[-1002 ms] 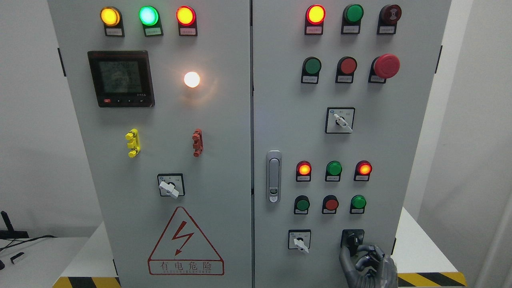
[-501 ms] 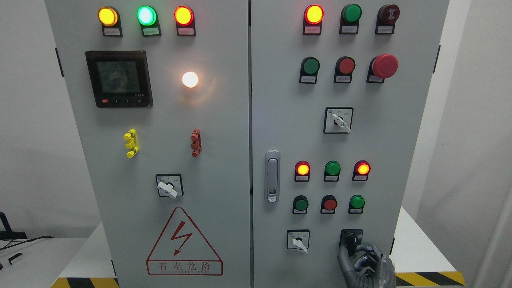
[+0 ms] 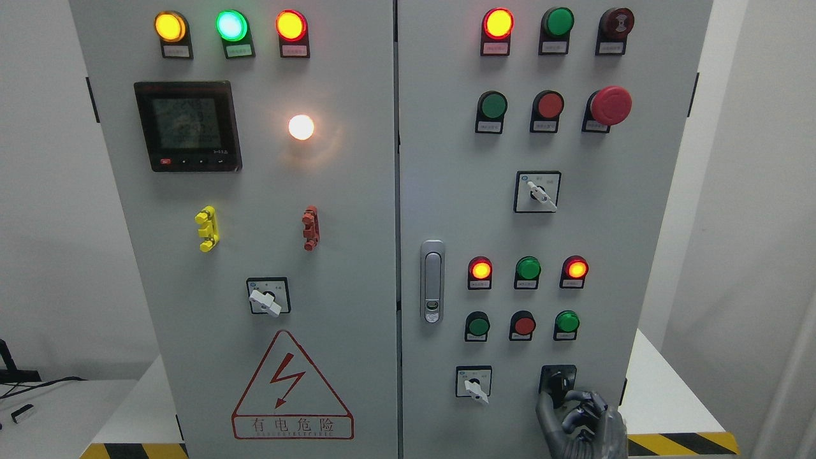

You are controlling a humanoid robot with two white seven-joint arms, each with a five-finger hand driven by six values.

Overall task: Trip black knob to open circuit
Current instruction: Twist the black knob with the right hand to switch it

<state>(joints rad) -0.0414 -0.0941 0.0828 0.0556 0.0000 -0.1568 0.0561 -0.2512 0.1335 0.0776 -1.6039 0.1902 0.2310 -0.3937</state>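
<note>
The black knob (image 3: 558, 384) sits in a black square plate at the lower right of the grey cabinet's right door (image 3: 605, 223). My right hand (image 3: 577, 421), dark metal, rises from the bottom edge just below the knob. Its thumb and curled fingers (image 3: 590, 405) close around the knob's lower part, and the knob's handle stands nearly upright. Part of the knob is hidden behind the fingers. My left hand does not show.
A white selector switch (image 3: 474, 386) sits left of the knob. Above are rows of red and green buttons and lamps (image 3: 524, 325), a red mushroom stop button (image 3: 611, 105) and a door latch (image 3: 431, 280). The left door carries a meter (image 3: 188, 125) and a warning triangle (image 3: 292, 389).
The whole view has drifted slightly left. My right hand stays on the black knob, and the knob's handle looks a little more upright than a second ago.
</note>
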